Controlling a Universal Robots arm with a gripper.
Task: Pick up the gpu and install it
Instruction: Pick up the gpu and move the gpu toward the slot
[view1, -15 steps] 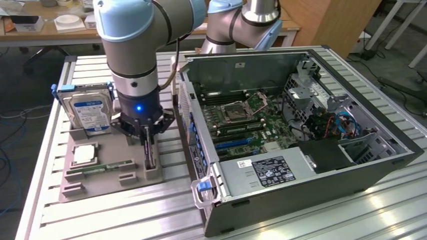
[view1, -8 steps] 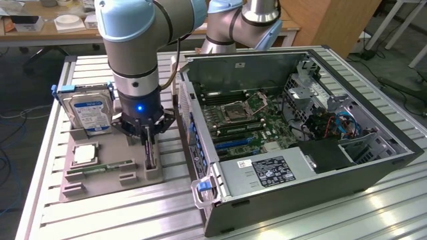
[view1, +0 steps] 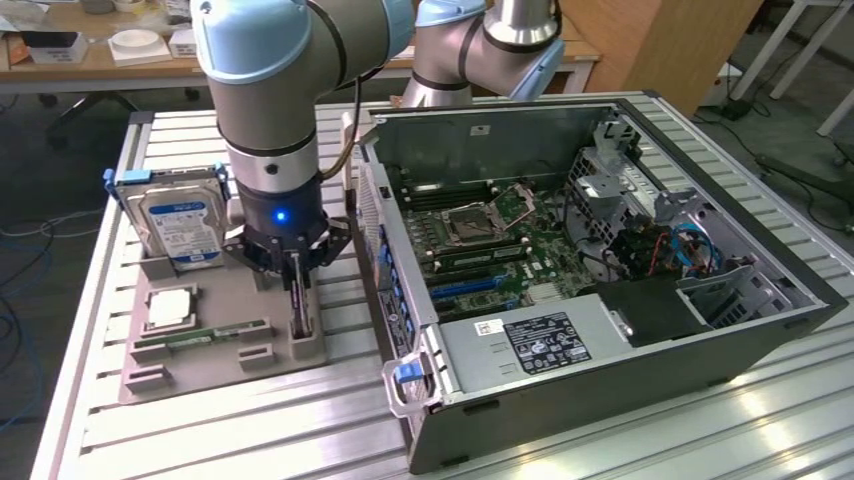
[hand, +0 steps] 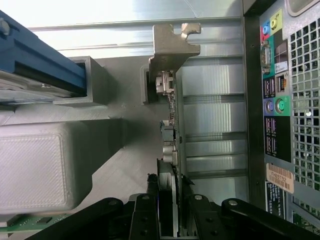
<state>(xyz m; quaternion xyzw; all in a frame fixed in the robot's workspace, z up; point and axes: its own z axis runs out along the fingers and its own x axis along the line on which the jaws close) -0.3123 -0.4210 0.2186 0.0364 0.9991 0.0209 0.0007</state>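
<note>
The end effector points straight down over a gray tray. Its two dark fingers are drawn in narrow on either side of the gpu and appear to pinch the card's top edge. The gpu stands on its edge in a slot at the tray's side nearest the computer case. In the wrist view its silvery end bracket lies at the end away from the fingers. Above the end effector the arm rises vertically, a blue light glowing on the wrist, then bends away at a thick gray-and-blue joint. On the same tray, toward the exterior view's left, a hard drive stands upright at the far end, with a processor and a green memory stick nearer. The open case lies on the bench just beside the tray, on the exterior view's right.
</note>
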